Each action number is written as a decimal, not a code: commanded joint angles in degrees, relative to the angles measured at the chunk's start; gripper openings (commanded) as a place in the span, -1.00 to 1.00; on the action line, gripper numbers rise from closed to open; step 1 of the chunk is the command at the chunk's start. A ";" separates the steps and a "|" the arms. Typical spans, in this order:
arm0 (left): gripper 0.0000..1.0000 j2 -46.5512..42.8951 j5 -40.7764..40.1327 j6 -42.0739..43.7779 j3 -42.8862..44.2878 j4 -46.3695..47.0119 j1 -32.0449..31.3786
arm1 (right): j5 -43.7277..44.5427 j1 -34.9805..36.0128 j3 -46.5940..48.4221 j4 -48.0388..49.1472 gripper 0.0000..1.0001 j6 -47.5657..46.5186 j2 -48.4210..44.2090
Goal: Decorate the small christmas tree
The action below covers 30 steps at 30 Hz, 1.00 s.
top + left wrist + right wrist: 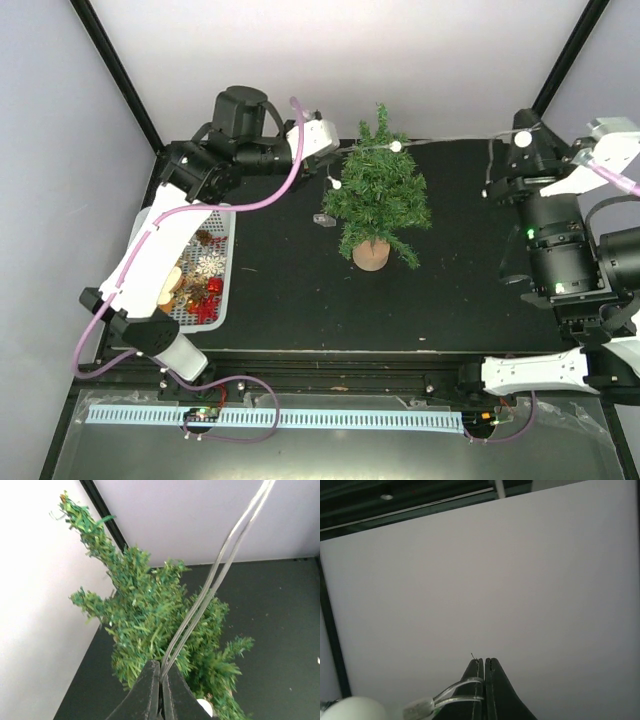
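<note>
From above, the small christmas tree (378, 190) stands upright on its wooden stump (371, 254) in the middle of the black table (280, 300). The left arm (165, 235) reaches toward the tree's upper left side. The right arm (560, 250) is well apart from it, at the right edge. Both sets of fingertips are lost against the dark surface here. White bulbs hang on a light string (396, 146) held between the two grippers. A grey tray (228, 285) of ornaments (200, 285) lies partly under the left arm.

The left wrist camera shows the left gripper (160, 666) pressed together on the string's doubled clear wire, which runs up out of frame. The tree is just behind it, with the stump hidden.

The right wrist camera shows the right gripper (484, 661) pressed together on clear wire loops. One bulb is cut off at the lower left corner, and only pale wall lies behind.
</note>
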 commanded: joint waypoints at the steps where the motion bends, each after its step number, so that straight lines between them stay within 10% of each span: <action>1: -0.97 3.34 -1.67 -2.08 4.12 6.98 -0.53 | 1.52 -3.74 -1.18 7.29 -0.98 -6.85 0.89; 12: -0.97 7.03 0.44 -4.05 5.64 11.02 -0.62 | -6.54 -23.29 2.70 -7.96 -0.98 10.72 6.38; 30: -0.97 3.12 -2.33 -9.45 -5.09 25.44 0.56 | -15.29 -29.87 9.56 0.11 -0.98 11.32 12.09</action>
